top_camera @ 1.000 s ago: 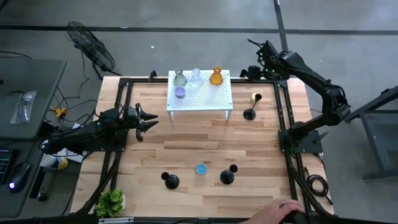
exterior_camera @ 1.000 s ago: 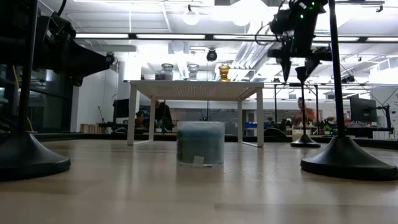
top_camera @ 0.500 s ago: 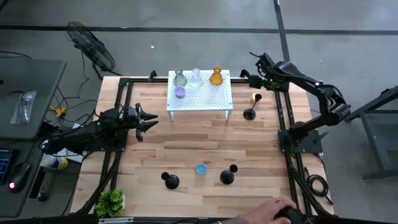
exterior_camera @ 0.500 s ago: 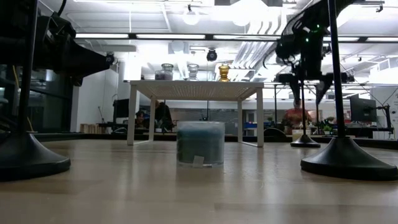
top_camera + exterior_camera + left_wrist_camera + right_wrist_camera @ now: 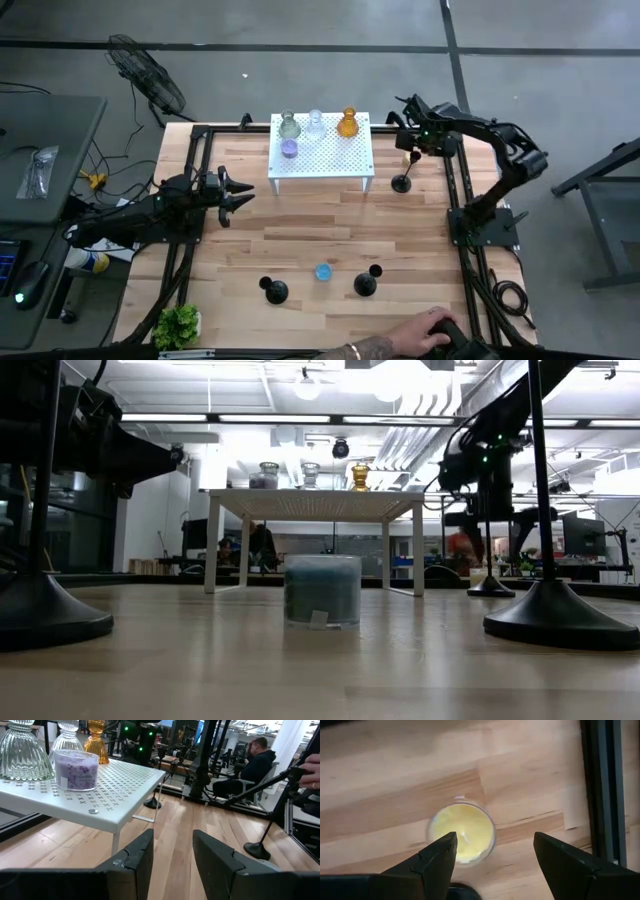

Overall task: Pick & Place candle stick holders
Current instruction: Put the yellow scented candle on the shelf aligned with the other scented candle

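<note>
- The right gripper [image 5: 492, 855] hangs over the yellow cup [image 5: 461, 832] at the table's far right, fingers spread wide, holding nothing.
- The yellow cup [image 5: 411, 158] stands on the wood just beyond a black holder [image 5: 401, 183], right of the white stand [image 5: 322, 160].
- The left gripper [image 5: 243, 194] waits at the left, fingers partly apart, empty.

Three black candlestick holders stand on the table: one [image 5: 401, 183] beside the white stand [image 5: 322, 157], two more [image 5: 274, 291] [image 5: 366, 284] near the front edge. Six glass cups are counted: greenish [image 5: 289, 126], clear [image 5: 315, 124], amber [image 5: 347, 123] and purple [image 5: 289, 149] on the stand, a blue one [image 5: 323, 271] and a yellow one [image 5: 461, 832] on the table. One small plant [image 5: 177, 325] sits at a corner.
</note>
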Available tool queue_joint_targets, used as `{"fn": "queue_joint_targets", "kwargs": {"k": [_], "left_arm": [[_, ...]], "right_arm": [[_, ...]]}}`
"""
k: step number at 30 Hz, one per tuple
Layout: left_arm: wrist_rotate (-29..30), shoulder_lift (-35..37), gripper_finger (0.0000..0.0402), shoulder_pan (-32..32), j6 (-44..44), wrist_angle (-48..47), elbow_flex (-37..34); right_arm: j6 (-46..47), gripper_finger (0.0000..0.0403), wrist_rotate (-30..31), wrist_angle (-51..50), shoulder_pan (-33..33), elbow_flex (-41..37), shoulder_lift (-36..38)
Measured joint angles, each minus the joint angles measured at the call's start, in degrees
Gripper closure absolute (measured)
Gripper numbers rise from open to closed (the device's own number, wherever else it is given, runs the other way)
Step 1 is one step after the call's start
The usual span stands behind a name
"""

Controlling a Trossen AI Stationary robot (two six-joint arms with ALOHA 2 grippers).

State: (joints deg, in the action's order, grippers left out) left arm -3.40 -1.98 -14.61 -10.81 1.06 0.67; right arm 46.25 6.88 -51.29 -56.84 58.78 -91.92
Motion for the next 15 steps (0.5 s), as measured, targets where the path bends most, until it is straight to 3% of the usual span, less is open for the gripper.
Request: {"fn": "queue_joint_targets", "kwargs": {"k": [15], "left_arm": [[0.0, -0.02, 0.0268, 0.01, 0.0, 0.02, 0.0]], "right_arm": [[-1.48, 0.016, -0.85, -0.07, -1.4, 0.02, -2.25]]}}
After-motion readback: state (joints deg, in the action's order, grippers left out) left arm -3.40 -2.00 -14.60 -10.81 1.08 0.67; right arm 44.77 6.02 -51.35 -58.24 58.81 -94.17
